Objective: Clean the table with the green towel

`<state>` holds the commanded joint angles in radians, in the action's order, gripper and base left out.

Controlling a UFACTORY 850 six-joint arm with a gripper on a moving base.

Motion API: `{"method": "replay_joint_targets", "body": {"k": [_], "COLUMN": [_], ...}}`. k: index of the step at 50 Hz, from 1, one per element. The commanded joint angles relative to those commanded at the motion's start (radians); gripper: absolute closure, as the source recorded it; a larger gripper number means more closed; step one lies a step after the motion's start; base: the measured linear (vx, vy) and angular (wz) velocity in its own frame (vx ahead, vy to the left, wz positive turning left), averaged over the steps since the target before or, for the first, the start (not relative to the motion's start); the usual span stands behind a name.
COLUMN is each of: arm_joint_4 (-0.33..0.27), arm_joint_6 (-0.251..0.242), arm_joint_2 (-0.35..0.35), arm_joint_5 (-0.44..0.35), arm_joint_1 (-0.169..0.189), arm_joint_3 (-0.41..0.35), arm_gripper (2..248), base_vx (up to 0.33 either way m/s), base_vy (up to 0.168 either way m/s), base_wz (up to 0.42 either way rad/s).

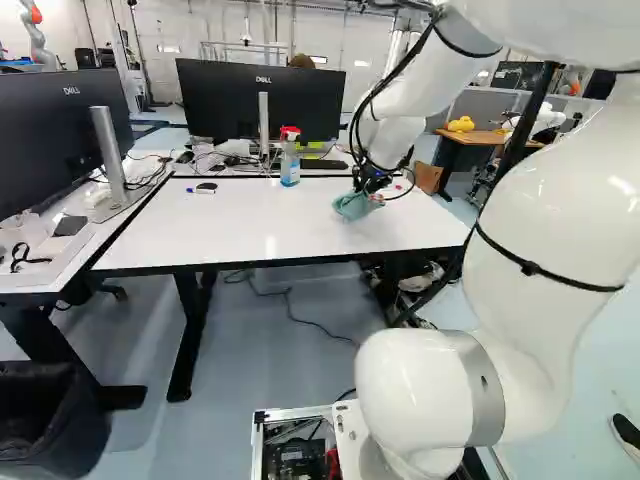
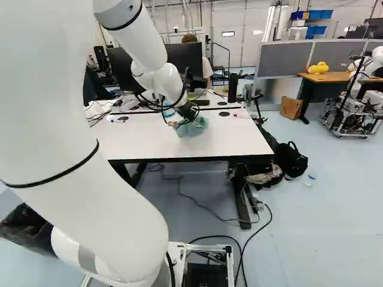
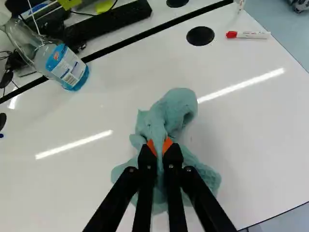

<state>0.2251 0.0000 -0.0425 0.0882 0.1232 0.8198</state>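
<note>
My gripper is low over the right part of the white table in the left base view. In the wrist view the gripper is shut on the green towel, a fold of it pinched between the orange pads. The towel is bunched up, spreading ahead of the fingers and to both sides beneath them. In the right base view the towel hangs at the tabletop; whether all of it touches the surface I cannot tell.
A spray bottle with a red head stands by the table's back edge. A red-capped marker and a black round cap lie ahead of the towel. Monitors stand behind. Another robot is at the far right.
</note>
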Motion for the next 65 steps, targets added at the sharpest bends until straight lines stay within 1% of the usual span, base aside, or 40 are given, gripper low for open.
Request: {"method": "replay_joint_targets", "body": {"k": [39, 52, 65], "arm_joint_4": [0.000, 0.000, 0.000], "arm_joint_6": [0.000, 0.000, 0.000], "arm_joint_2": [-0.116, -0.116, -0.116], "arm_joint_5": [0.000, 0.003, 0.034], "arm_joint_1": [0.000, 0.000, 0.000], "arm_joint_3": [0.020, 0.020, 0.020], "arm_gripper": [220, 220, 220], "base_vx": [0.000, 0.000, 0.000], "base_vy": [0.000, 0.000, 0.000], "base_wz": [0.000, 0.000, 0.000]}}
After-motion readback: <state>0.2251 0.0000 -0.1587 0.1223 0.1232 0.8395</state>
